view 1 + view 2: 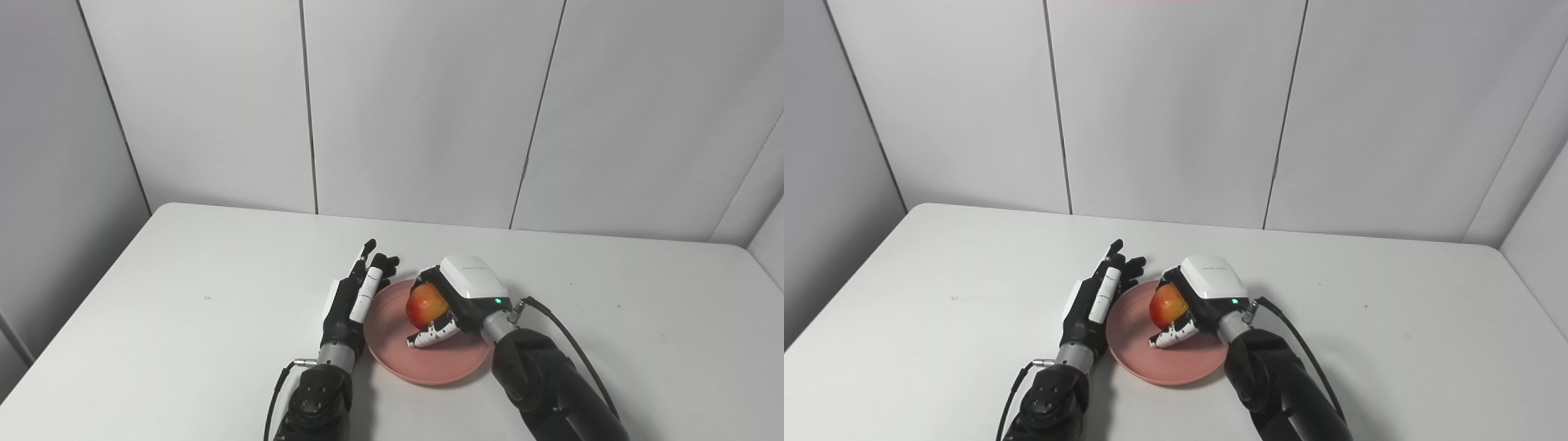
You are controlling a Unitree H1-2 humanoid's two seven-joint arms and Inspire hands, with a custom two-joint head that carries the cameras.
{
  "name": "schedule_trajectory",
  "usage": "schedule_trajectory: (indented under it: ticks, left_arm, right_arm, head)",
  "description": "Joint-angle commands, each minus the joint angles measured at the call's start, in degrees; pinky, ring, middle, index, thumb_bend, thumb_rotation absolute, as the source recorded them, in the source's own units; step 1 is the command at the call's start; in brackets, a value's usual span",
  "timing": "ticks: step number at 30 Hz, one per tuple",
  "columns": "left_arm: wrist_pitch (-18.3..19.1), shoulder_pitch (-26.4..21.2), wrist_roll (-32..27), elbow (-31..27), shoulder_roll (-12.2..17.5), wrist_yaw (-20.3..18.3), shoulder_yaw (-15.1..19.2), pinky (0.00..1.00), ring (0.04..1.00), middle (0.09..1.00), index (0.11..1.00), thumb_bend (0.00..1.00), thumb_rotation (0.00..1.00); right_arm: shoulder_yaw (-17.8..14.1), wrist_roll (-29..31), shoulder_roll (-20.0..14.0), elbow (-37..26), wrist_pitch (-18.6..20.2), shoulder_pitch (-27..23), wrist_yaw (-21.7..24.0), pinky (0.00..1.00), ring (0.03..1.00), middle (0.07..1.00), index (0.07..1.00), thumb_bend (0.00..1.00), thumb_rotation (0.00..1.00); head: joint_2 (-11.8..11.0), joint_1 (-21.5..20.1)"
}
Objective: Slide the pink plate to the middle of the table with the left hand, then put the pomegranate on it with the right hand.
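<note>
The pink plate (398, 352) lies on the white table (184, 306), near its middle and toward the front. Over the plate my right hand (456, 300) is shut on the red-and-yellow pomegranate (424, 305), which sits low above the plate's far half; I cannot tell whether the fruit touches the plate. The hand's white back hides the fruit's right side. My left hand (358, 294) rests open beside the plate's left rim, fingers stretched toward the wall, holding nothing.
Grey wall panels (429, 110) stand behind the table's far edge. A black cable (569, 343) loops off my right wrist. Bare white tabletop spreads left and right of the two arms.
</note>
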Motion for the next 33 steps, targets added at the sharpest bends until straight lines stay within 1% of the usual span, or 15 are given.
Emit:
schedule_trajectory:
  ticks: [1,2,5,7,8,9,10,15,17,18,22,25,26,31,33]
  left_arm:
    - [3.97,0.0,-0.32,0.85,-0.79,0.01,-0.22,0.9,0.944,0.952,0.956,0.93,0.87]
    - [4.0,-0.01,-0.27,0.87,-0.78,0.07,-0.2,0.91,0.955,0.957,0.957,0.94,0.88]
    - [4.03,-0.05,-0.21,0.92,-0.74,0.08,-0.2,0.92,0.96,0.958,0.959,0.95,0.88]
    - [4.04,-0.1,-0.26,0.95,-0.77,0.09,-0.17,0.93,0.963,0.941,0.962,0.96,0.89]
    - [3.98,-0.14,-0.32,1.0,-0.79,0.08,-0.14,0.91,0.948,0.907,0.961,0.96,0.89]
    - [3.7,-0.16,-0.26,1.11,-0.78,0.06,-0.18,0.91,0.945,0.901,0.961,0.96,0.89]
    - [3.5,-0.17,-0.2,1.18,-0.76,0.05,-0.21,0.91,0.932,0.875,0.964,0.95,0.91]
    - [3.21,-0.24,-0.39,1.23,-0.78,0.04,-0.08,0.9,0.912,0.85,0.968,0.95,0.92]
    - [3.55,-0.32,-0.46,1.2,-0.79,0.11,0.03,0.93,0.956,0.888,0.971,0.95,0.93]
    - [3.77,-0.32,-0.44,1.09,-0.76,0.13,0.03,0.95,0.986,0.94,0.968,0.95,0.93]
    - [3.67,-0.28,-0.38,1.06,-0.56,-0.12,-0.12,0.96,0.999,0.992,0.964,0.94,0.93]
    - [3.09,-0.34,-0.56,1.43,-0.43,-0.49,-0.13,0.97,1.0,1.0,0.98,0.94,0.93]
    - [3.02,-0.23,-0.4,1.25,-0.48,-0.34,-0.15,0.95,0.971,0.951,0.991,0.93,0.93]
    - [3.58,0.27,-0.33,0.03,-0.38,-0.32,-0.18,0.93,0.902,0.838,1.0,0.94,0.95]
    - [3.94,0.36,-0.65,-0.37,-0.34,-0.4,0.04,0.93,0.911,0.837,1.0,0.94,0.95]
  right_arm:
    - [0.2,-0.51,-0.79,-1.92,1.11,-2.65,1.1,0.43,0.535,0.592,0.592,0.71,0.5]
    - [0.31,-0.5,-0.94,-2.3,1.19,-2.64,1.61,0.47,0.576,0.635,0.621,0.75,0.56]
    - [0.56,-0.42,-1.33,-3.31,1.31,-2.55,2.7,0.49,0.606,0.667,0.643,0.77,0.6]
    - [0.66,-0.44,-1.63,-4.01,1.04,-2.43,3.19,0.52,0.64,0.696,0.676,0.8,0.66]
    - [0.67,-0.39,-1.74,-4.27,0.9,-2.37,3.27,0.57,0.682,0.734,0.703,0.83,0.68]
    - [0.46,-0.01,-1.83,-4.72,0.69,-2.22,3.28,0.58,0.69,0.74,0.708,0.83,0.69]
    - [0.32,0.27,-1.88,-5.03,0.55,-2.12,3.28,0.62,0.749,0.805,0.759,0.86,0.69]
    - [-0.2,2.1,-2.48,-6.08,-1.64,-1.85,2.07,0.71,0.821,0.875,0.837,0.89,0.7]
    - [-0.5,3.05,-2.64,-6.48,-2.49,-1.81,1.32,0.78,0.844,0.889,0.858,0.91,0.74]
    - [-0.63,3.5,-2.69,-6.63,-2.81,-1.82,0.96,0.81,0.853,0.896,0.866,0.92,0.76]
    - [-0.93,4.5,-2.89,-6.97,-3.68,-2.06,-0.02,0.82,0.861,0.901,0.868,0.92,0.81]
    - [-1.13,5.07,-3.21,-7.3,-4.11,-2.39,-0.46,0.83,0.86,0.903,0.867,0.93,0.84]
    - [-1.41,5.45,-3.32,-7.63,-4.24,-2.44,-0.64,0.83,0.861,0.903,0.869,0.94,0.87]
    - [-3.49,7.17,-3.12,-9.02,-4.1,-2.3,-2.51,0.81,0.846,0.893,0.861,0.91,0.9]
    - [-4.29,7.73,-3.07,-8.98,-3.94,-2.37,-3.05,0.79,0.844,0.896,0.859,0.89,0.92]
  head:
    - [-0.05,0.04]
    - [-0.05,0.04]
    - [-0.05,0.04]
    - [-0.01,0.01]
    - [-0.01,0.01]
    - [0.01,0.05]
    - [0.01,0.05]
    - [0.01,0.05]
    - [0.05,0.0]
    - [0.07,-0.05]
    - [0.09,-0.1]
    - [0.09,-0.1]
    - [0.16,0.0]
    - [0.3,0.01]
    - [0.27,-0.21]
